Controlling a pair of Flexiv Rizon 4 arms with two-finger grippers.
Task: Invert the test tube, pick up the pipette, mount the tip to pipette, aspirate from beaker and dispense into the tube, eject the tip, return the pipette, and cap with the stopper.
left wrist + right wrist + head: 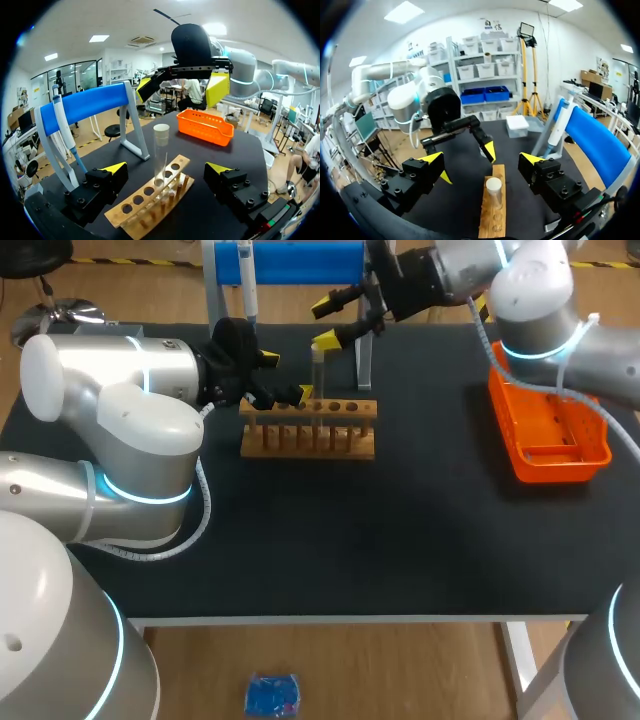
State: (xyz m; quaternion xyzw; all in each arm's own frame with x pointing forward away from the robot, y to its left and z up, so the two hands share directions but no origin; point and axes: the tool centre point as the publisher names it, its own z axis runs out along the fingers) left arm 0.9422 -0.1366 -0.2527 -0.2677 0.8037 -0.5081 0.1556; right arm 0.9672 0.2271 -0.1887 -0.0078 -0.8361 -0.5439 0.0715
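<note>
Nearest the head camera, the left arm (120,455) came in low over the table (330,550), its left gripper (272,380) standing just beside the end of the wooden rack (308,428) with its fingers spread and nothing between them. One test tube (318,370) stood upright in a hole of that rack, its pale rim uppermost; whether that end was the mouth or the base could not be told. By the look of it the tube was thin-walled, light, smooth and brittle, so it would call for a gentle hold from two sides on the bare length above the rack, not on the rim. In the left wrist view the tube rose just ahead of and between the spread yellow tips. The right gripper (340,325) hung behind and above the tube, also spread wide and empty; its own view showed the rim straight ahead between its fingers. A pipette (246,285) hung on the blue stand (290,262) at the far edge, near the left gripper. Well apart, at the right, lay an orange basket (552,435). Neither beaker nor stopper could be made out with certainty.
</note>
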